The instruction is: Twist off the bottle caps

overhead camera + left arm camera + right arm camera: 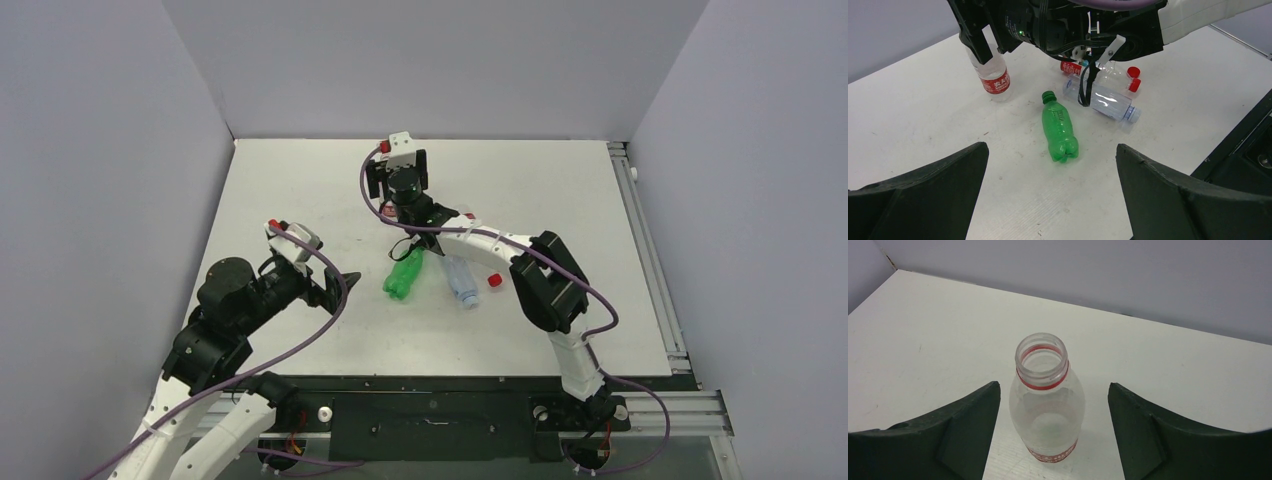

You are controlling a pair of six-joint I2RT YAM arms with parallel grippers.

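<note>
A clear bottle with a red label (1048,405) stands upright at the back of the table, its mouth (1042,352) open and capless. My right gripper (1053,387) is open around it, fingers apart from its sides; it also shows in the top view (398,172). The green bottle (1059,127) lies flat with its green cap (1049,96) on. The pale-blue bottle (1105,100) lies beside it with a whitish cap (1133,115). A second red-labelled bottle (1070,67) lies behind. Two red caps (1133,71) show there. My left gripper (1051,147) is open and empty, short of the green bottle.
The right arm (480,245) stretches over the lying bottles. One red cap (494,280) lies on the table right of the pale-blue bottle. Grey walls close in the white table (300,190) on three sides. A metal rail (645,250) runs along the right edge.
</note>
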